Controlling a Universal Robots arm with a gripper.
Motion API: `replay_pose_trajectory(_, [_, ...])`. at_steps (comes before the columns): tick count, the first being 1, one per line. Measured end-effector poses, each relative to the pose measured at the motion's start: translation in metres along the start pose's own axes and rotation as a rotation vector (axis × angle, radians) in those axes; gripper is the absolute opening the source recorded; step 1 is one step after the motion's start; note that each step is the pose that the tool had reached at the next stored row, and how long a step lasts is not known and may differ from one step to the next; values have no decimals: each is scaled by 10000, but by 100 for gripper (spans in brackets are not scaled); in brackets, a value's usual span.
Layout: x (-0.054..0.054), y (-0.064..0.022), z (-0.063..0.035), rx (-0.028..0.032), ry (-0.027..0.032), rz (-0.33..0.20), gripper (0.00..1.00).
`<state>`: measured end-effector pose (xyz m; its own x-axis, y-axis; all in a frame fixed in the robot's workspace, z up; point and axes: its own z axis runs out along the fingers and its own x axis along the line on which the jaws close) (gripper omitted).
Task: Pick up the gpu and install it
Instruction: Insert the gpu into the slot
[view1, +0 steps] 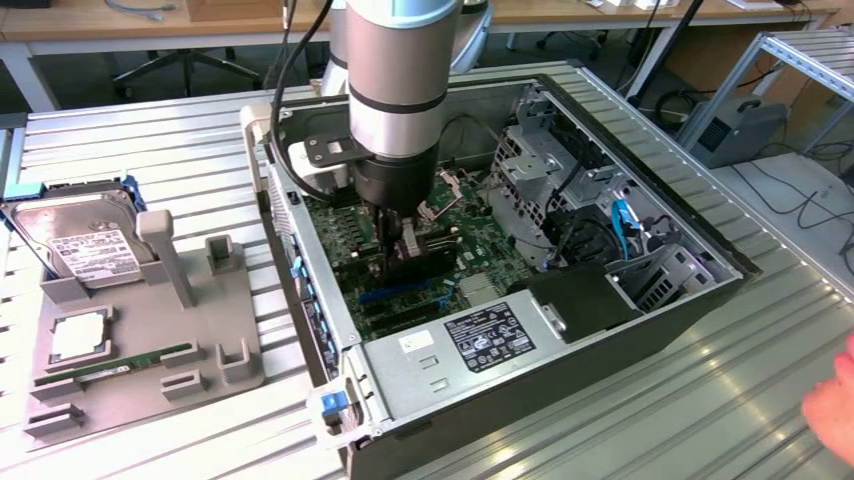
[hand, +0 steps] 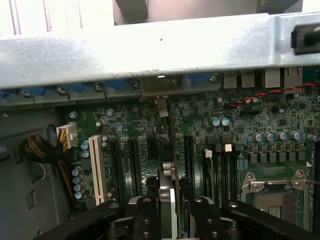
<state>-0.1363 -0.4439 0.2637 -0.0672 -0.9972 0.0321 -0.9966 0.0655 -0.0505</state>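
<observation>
Jaws: clamped on the graphics card (hand: 171, 200), edge-on between them.
Card: standing upright inside the computer case (view1: 667, 215), low over the motherboard (hand: 250, 125) slots.
Risk: slight misalignment, and the card could jam or scrape the board.

1 gpu (view1: 424, 262), 1 hard drive (view1: 80, 242), 1 RAM stick (view1: 114, 369), 1 computer case (view1: 694, 300).
</observation>
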Motion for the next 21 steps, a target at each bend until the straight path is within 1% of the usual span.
replay_pose_trajectory(2, [0, 0, 0, 0, -5, 0, 27])
replay_pose_trajectory(3, [1, 0, 0, -3, -20, 0, 27])
replay_pose_trajectory(5, [1, 0, 2, -6, -92, 2, 27])
replay_pose_trajectory(6, [0, 0, 2, -7, -108, 4, 27])
replay_pose_trajectory(10, [0, 1, 12, -6, -112, 5, 27])
replay_pose_trajectory(15, [0, 3, 58, -11, -86, 3, 27])
replay_pose_trajectory(21, [-2, 3, 64, -6, -88, 4, 27])
